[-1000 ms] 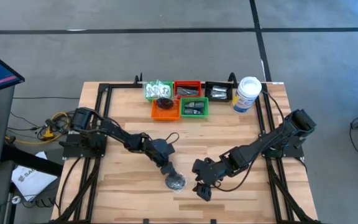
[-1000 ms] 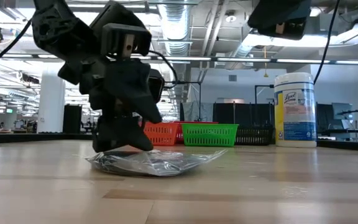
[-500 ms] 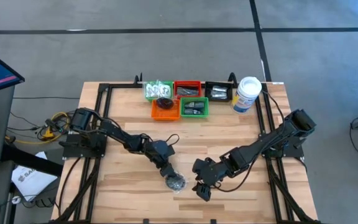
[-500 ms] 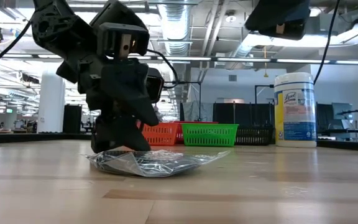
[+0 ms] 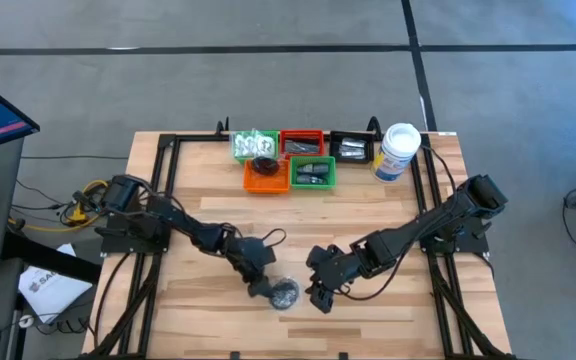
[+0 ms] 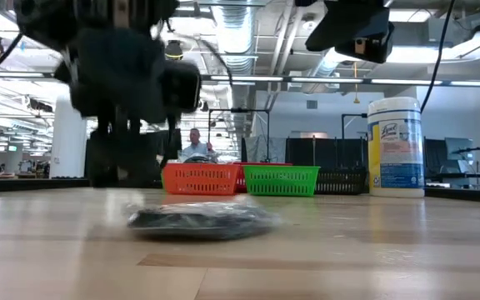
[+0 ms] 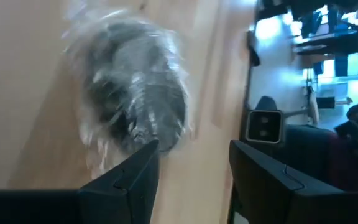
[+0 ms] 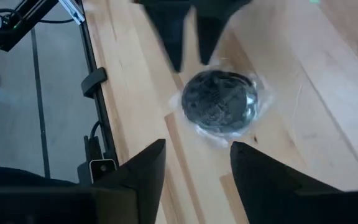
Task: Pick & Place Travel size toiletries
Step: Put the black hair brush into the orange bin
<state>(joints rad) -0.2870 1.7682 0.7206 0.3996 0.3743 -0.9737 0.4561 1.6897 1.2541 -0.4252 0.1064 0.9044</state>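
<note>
A clear plastic packet with a black round piece inside (image 5: 284,294) lies flat on the wooden table near its front edge; it also shows in the low view (image 6: 202,218) and in both wrist views (image 7: 135,93) (image 8: 219,99). My left gripper (image 5: 261,284) stands open just left of the packet and above the table, fingertips (image 7: 194,155) short of it. My right gripper (image 5: 317,296) hovers open to the packet's right, its fingers (image 8: 148,168) pointing down at a slant toward it. Neither gripper touches the packet.
Small trays stand in a cluster at the table's far edge: light green (image 5: 253,145), red (image 5: 301,142), black (image 5: 351,148), orange (image 5: 265,172) and green (image 5: 313,173), with items in them. A tall white canister (image 5: 398,150) stands to their right. A person shows far behind (image 6: 194,143).
My left gripper has lifted off the packet and drawn back toward the table's left edge. The packet stays where it was, and its crumpled plastic now lies flatter on the table.
</note>
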